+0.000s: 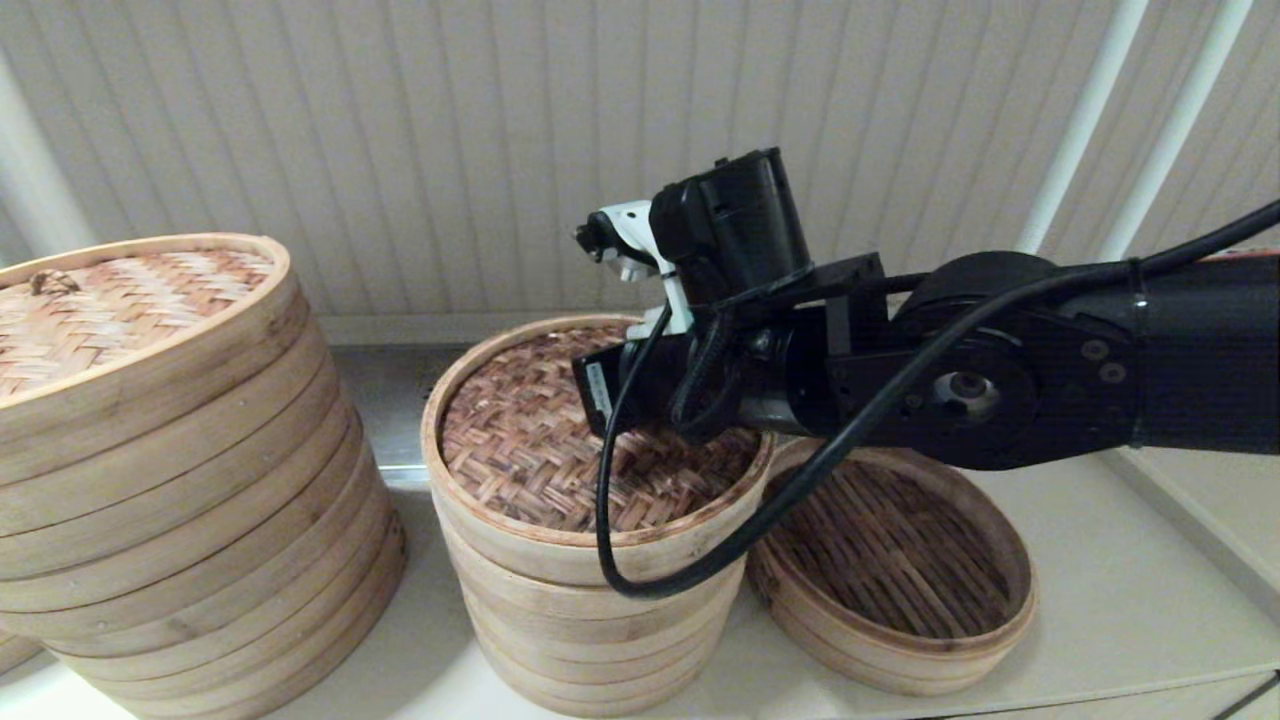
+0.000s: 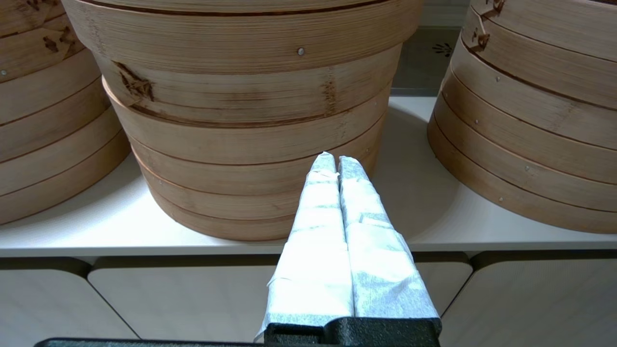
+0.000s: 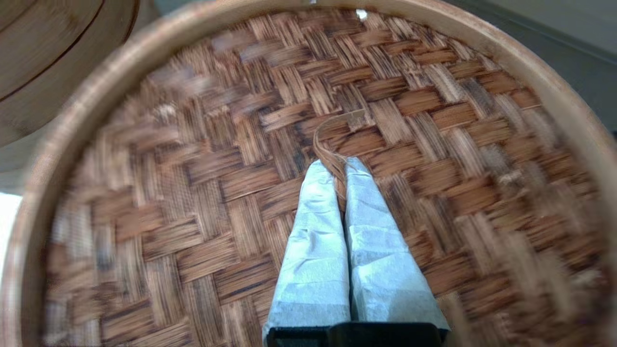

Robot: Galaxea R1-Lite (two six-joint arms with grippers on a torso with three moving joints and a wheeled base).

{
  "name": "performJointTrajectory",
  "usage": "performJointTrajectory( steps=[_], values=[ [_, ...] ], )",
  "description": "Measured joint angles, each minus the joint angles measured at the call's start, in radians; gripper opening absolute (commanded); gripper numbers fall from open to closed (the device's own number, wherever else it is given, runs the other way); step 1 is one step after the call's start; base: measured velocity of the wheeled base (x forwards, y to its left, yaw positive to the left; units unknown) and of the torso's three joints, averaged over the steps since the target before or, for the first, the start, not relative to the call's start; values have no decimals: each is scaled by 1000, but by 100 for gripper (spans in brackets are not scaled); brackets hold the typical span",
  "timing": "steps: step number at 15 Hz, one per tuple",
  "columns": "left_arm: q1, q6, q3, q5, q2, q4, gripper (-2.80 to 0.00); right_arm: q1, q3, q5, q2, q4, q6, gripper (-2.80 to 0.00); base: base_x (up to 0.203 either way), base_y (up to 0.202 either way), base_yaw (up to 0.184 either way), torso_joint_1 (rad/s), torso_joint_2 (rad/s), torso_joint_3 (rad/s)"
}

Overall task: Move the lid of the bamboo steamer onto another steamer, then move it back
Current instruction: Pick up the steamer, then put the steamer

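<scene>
The bamboo steamer lid (image 1: 520,450), with its dark brown woven top and pale rim, lies on top of the middle stack of pale tiers (image 1: 590,640). In the right wrist view the lid (image 3: 217,193) fills the picture. My right gripper (image 3: 339,166) is shut on a thin bamboo loop (image 3: 328,140) at the lid's centre. The right arm (image 1: 900,380) reaches in over the lid and hides the fingers in the head view. The low single-tier steamer (image 1: 900,570) with a dark slatted floor stands uncovered just right of the stack. My left gripper (image 2: 336,161) is shut on nothing, low before the counter's front edge.
A much wider many-tier stack (image 1: 150,480) with a tan woven lid stands at the left. The pale counter (image 1: 1120,600) ends at a ribbed wall behind. A black cable (image 1: 620,560) hangs from the right wrist across the middle stack. Bamboo stacks (image 2: 250,120) face the left gripper.
</scene>
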Motion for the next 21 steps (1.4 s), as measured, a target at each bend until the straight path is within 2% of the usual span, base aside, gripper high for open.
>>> performJointTrajectory(
  steps=[7,12,17,21],
  values=[
    [0,0,0,0,0,0,-280,-5,-15,-7,-27,-2,-9,-280,0,0,0,0,0,0],
    [0,0,0,0,0,0,-280,-18,-1,-45,-88,0,-21,-280,0,0,0,0,0,0],
    [0,0,0,0,0,0,-280,-96,100,-47,-191,0,-17,-280,0,0,0,0,0,0],
    [0,0,0,0,0,0,-280,-200,217,-43,-300,-1,-18,-280,0,0,0,0,0,0]
  ],
)
